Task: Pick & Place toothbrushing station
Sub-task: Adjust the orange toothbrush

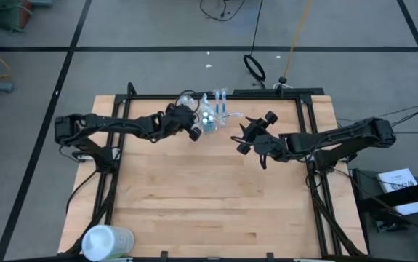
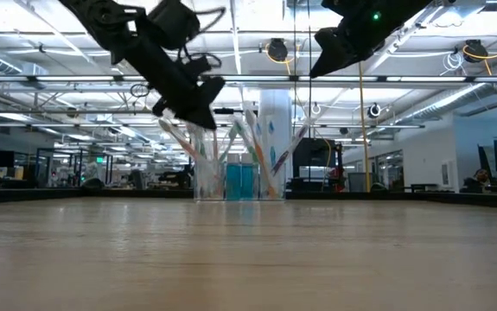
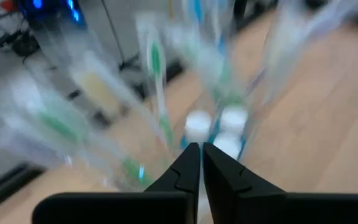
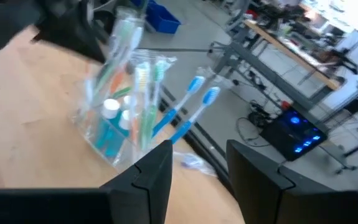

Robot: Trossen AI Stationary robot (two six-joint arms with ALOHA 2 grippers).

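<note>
The clear plastic cup (image 1: 209, 118) stands on its base at the table's far middle, holding white, green and blue toothbrushes (image 4: 142, 93) and small bottles of blue liquid with white caps; it also shows in the low view (image 2: 239, 177). My left gripper (image 1: 194, 126) is shut, just left of and above the cup's left rim (image 2: 198, 130); the left wrist view (image 3: 201, 149) looks down into the cup. My right gripper (image 1: 240, 137) is open and empty, raised to the right of the cup (image 4: 197, 152). My left gripper has its shut fingertips (image 3: 191, 155) by the cup's left rim, slanting down from the table's left. Whether they touch the rim, I cannot tell: the cup is clear and smeared in the left wrist view.
A larger whitish round container (image 1: 107, 241) lies at the table's near left corner. Black frame rails (image 1: 114, 175) run along the table's left, right and far edges. Bare wood (image 1: 209, 196) fills the middle and near part of the table.
</note>
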